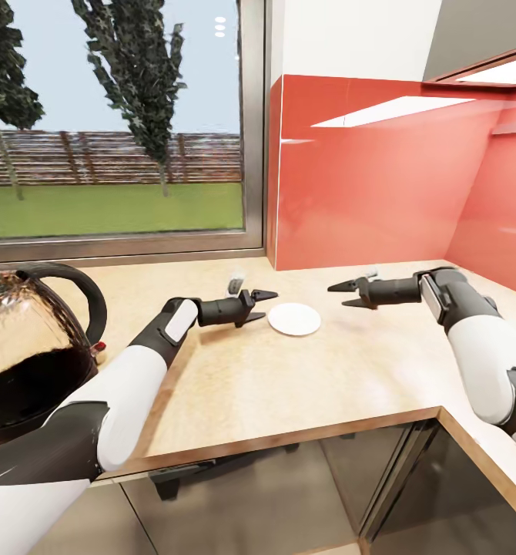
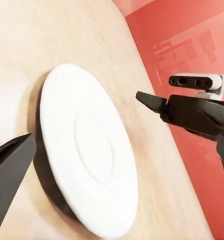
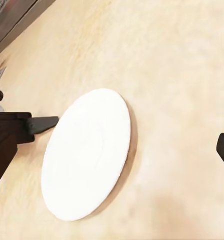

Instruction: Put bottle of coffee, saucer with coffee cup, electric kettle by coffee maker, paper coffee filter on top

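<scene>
A glass coffee maker [image 1: 27, 347] stands nearest, at the bench's [image 1: 289, 385] left edge. Farther in, a white saucer [image 1: 294, 319] lies flat (empty) between the left claw [image 1: 262, 304] and right claw [image 1: 343, 294], both open, neither touching it.

We note the desk [image 1: 304, 385] as pale, matt, wood-grained. The saucer [image 1: 294, 319] looks smooth white glazed ceramic. The wall panels [image 1: 366, 177] are glossy red. The kettle [image 1: 27, 354] shows clear glass with a shiny black plastic handle.
</scene>
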Robot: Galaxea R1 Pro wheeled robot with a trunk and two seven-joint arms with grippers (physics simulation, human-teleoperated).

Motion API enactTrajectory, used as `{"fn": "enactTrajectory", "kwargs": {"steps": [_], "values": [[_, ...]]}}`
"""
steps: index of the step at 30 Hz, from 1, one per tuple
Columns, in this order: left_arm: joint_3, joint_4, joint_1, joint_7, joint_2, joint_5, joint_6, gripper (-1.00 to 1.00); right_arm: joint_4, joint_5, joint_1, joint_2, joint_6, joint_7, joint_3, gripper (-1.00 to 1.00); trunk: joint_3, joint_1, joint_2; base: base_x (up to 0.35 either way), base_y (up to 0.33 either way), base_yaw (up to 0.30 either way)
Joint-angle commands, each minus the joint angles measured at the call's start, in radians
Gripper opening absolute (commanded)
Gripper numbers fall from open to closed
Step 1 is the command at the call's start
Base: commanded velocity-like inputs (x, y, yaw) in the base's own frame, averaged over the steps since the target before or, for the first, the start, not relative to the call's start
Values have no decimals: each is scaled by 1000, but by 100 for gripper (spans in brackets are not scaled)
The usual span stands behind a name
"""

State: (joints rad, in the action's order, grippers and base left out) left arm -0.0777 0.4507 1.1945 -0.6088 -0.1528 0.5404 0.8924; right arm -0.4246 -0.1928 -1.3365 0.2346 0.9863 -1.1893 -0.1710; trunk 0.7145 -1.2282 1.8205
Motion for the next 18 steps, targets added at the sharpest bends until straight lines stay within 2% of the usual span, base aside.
{"fn": "enactTrajectory", "kwargs": {"steps": [1,10,18], "values": [[-5,-6,0,-3,-1,-22,3,100,24,-10,0,-5,6,-5,-7,100,1,0,0,0,0,0],[-5,-36,0,-5,-2,-22,2,100,54,-10,0,-39,5,-3,-7,100,1,0,0,0,0,0],[-5,-35,0,-5,-3,-22,-1,100,55,-11,0,-60,5,-3,-7,100,1,0,0,0,0,0]]}}
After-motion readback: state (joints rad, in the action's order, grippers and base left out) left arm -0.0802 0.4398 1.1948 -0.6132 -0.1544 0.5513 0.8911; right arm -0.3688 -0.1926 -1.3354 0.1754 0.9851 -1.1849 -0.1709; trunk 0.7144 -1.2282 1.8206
